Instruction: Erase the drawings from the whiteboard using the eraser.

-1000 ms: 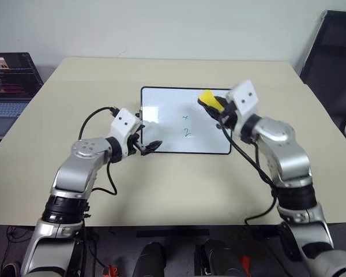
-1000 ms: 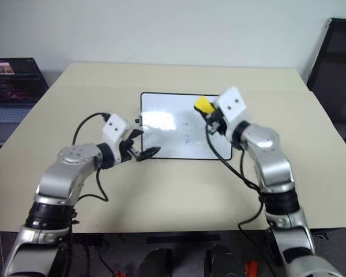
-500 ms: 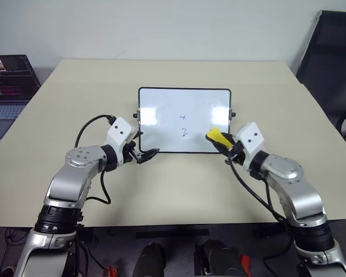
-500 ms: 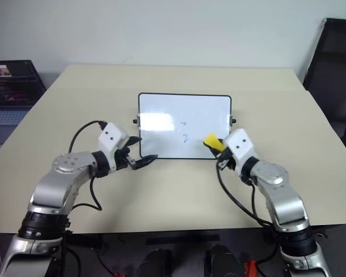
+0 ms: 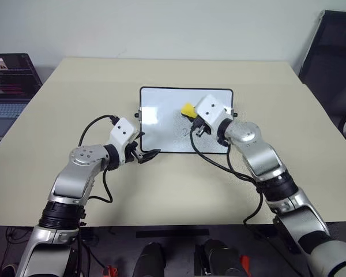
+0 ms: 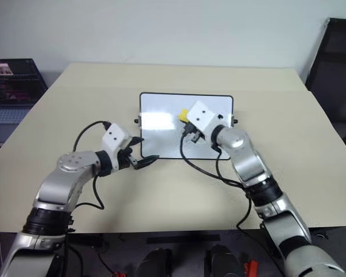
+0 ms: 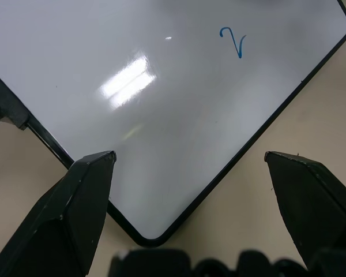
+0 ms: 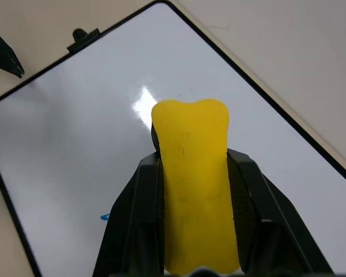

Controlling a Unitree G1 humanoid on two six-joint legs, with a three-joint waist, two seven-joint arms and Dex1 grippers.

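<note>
Two pincers over the counter (image 5: 161, 184). My right pincer (image 8: 193, 190) is clamped on the eraser (image 8: 193, 179), above the middle of the whiteboard (image 5: 161, 112). My left pincer (image 7: 190, 167) stands apart, straddling the board's near corner. One drawing, the "2" (image 7: 233, 41), lies just ahead of it.

Your right gripper (image 5: 191, 119) and its arm are covering the middle of the whiteboard (image 5: 161, 109), hiding the "x" there; the picture's edge is cutting off the laptop (image 5: 8, 81) at far left and the dark chair (image 5: 334, 52) at far right
</note>
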